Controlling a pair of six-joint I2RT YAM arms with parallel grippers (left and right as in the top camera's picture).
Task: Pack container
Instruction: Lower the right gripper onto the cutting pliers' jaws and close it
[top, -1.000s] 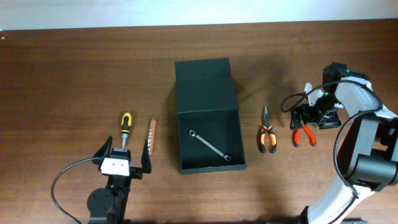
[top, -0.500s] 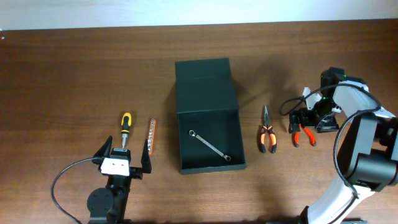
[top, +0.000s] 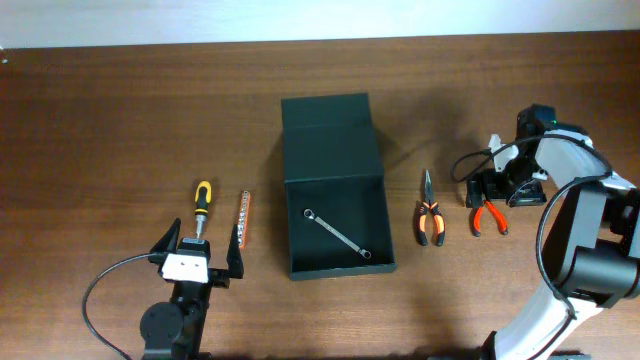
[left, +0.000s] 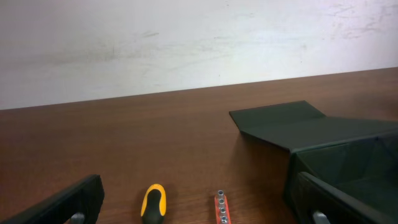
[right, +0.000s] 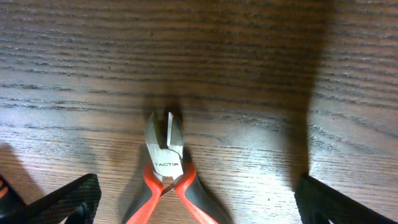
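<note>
— Item one, the task's thing?

— Container (top: 335, 190), mid-table, flap lid laid open away from me. Contents: one double-ended wrench (top: 337, 233), lying diagonally on the floor.

— Outside it?

— To my right: long-nose pliers (top: 430, 215), then red-handled diagonal cutters (top: 487, 215). To my left: a yellow-and-black screwdriver (top: 201, 205) and an orange bit strip (top: 244, 218). All are flat on the table (top: 120, 110).

— Your jaws?

— Right gripper (top: 492, 190): spread wide, empty, with the cutters' head between the fingers in the wrist view. Left gripper (top: 200, 245): spread, empty, near the screwdriver.

— What changed?

— Half a second ago my right gripper sat higher over the cutters. Now it is slightly lower, and the cutters are unmoved. I judge that no grasp was made, so four tools remain unpacked.
</note>
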